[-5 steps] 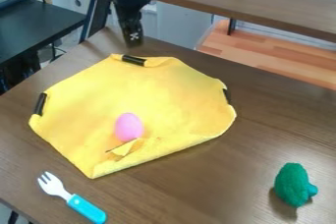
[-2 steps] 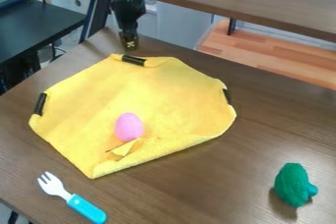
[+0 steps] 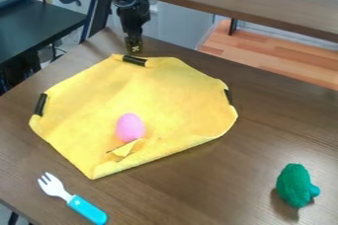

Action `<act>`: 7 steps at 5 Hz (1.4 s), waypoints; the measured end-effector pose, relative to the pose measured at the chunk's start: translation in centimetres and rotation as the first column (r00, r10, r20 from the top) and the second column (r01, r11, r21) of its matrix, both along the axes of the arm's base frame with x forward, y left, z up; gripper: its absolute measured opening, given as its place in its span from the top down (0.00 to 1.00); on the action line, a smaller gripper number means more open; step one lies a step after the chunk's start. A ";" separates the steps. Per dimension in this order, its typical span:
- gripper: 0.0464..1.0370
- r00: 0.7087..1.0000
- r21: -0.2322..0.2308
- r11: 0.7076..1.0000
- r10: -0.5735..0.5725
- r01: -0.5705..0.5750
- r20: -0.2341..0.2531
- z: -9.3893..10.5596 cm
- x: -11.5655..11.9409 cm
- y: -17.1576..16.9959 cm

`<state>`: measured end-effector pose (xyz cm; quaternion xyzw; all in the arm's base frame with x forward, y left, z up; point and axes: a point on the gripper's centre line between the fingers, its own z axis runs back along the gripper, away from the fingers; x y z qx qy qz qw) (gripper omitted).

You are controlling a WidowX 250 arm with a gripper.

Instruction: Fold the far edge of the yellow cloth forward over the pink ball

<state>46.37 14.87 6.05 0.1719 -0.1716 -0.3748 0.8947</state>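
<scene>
The black gripper [image 3: 134, 47] hangs at the table's far edge, just behind the black clip [image 3: 134, 60] on the cloth's back corner. A yellow cloth [image 3: 158, 91] lies spread on the table, its front edge folded over. On the cloth, near that fold, rests a pink egg [image 3: 130, 128]. A fork [image 3: 70, 198] with a turquoise handle lies at the front left, off the cloth. At the front right sits a green broccoli-like toy [image 3: 295, 185].
More black clips sit on the cloth's left [image 3: 40, 104] and right [image 3: 228, 96] edges. The brown table [image 3: 218, 184] surrounds the cloth. Behind it runs a wooden shelf [image 3: 251, 6], and a dark desk [image 3: 39, 26] stands at the left.
The gripper first came down a little toward the cloth's back corner, then shifted slightly right. The cloth, egg, fork and green toy have kept their places.
</scene>
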 end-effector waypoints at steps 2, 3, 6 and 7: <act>0.04 0.999 0.026 1.000 0.002 -0.001 -0.045 -2.3 1.4 0.8; 0.04 0.998 0.040 0.999 0.005 -0.003 -0.063 -2.8 1.7 0.9; 0.34 0.994 0.074 0.997 0.027 -0.019 -0.107 -4.9 2.0 0.6; 0.64 0.995 0.072 0.997 0.036 -0.030 -0.092 -4.8 2.2 0.7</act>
